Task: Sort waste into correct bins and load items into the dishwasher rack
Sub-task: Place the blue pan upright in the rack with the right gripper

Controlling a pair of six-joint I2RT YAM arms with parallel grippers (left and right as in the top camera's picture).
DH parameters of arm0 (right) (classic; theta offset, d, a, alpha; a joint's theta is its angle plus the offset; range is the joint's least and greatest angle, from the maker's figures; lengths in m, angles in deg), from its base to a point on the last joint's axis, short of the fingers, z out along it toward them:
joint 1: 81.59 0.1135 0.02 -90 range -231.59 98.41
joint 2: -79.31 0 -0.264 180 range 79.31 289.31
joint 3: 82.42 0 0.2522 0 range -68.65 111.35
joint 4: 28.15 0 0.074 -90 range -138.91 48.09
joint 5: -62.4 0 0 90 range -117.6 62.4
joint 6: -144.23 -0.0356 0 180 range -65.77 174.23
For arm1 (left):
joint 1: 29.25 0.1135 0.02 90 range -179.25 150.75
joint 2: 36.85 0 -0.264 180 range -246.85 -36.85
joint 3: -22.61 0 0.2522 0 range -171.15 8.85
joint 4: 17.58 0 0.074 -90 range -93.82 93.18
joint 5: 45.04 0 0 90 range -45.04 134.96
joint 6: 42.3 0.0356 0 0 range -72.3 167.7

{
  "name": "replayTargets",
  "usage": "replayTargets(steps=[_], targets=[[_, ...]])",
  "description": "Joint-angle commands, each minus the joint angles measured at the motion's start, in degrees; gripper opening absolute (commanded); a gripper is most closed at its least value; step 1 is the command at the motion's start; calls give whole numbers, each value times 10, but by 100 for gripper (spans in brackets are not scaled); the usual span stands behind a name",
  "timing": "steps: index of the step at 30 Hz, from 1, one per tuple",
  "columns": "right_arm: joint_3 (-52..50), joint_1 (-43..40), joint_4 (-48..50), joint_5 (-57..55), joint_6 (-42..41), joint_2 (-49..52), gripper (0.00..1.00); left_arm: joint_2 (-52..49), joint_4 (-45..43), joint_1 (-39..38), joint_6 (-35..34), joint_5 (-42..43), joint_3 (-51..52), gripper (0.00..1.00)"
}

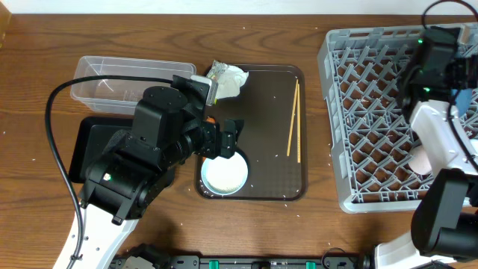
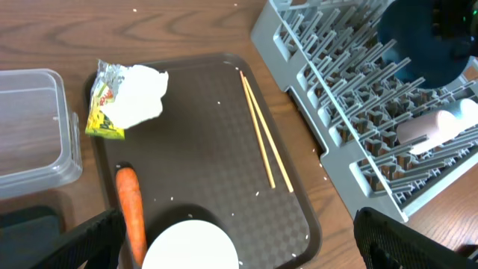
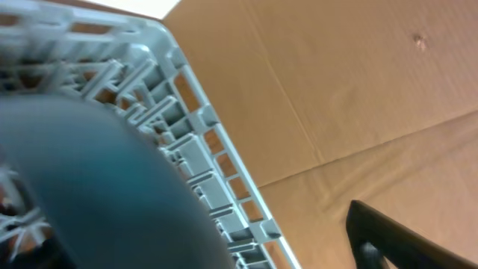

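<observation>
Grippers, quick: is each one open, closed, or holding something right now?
Left gripper: open, empty, above the white bowl.
Right gripper: open; the dark-blue bowl blocks part of its wrist view.

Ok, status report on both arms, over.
Left tool open, over white bowl on brown tray. Right tool over dishwasher rack with dark-blue bowl, grip open. Carrot lies beside white bowl.

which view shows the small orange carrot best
Left wrist: the small orange carrot lies in plain sight on the brown tray. Overhead, the left arm hides nearly all of it. The right wrist view misses it.
</observation>
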Motion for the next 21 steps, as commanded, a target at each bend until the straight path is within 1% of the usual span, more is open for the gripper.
replayTargets(steps=[1, 6, 12, 16, 17, 21], targets=[[6, 20, -9, -5, 0, -4, 99, 7, 10, 2, -3, 8, -8, 98], [6, 50, -79, 88, -14, -5, 99, 7, 34, 2, -3, 7, -8, 98], [7, 84, -157, 198, -125, -20, 99, 7, 39, 2, -3, 10, -8, 98], [7, 107, -180, 328, -216, -43, 99, 7, 39, 2, -3, 10, -8, 98], [7, 113, -184, 370, -234, -53, 99, 7, 40, 2, -3, 10, -8, 98], [7, 140, -203, 495, -306, -80, 91, 7, 44, 2, -3, 10, -8, 98]])
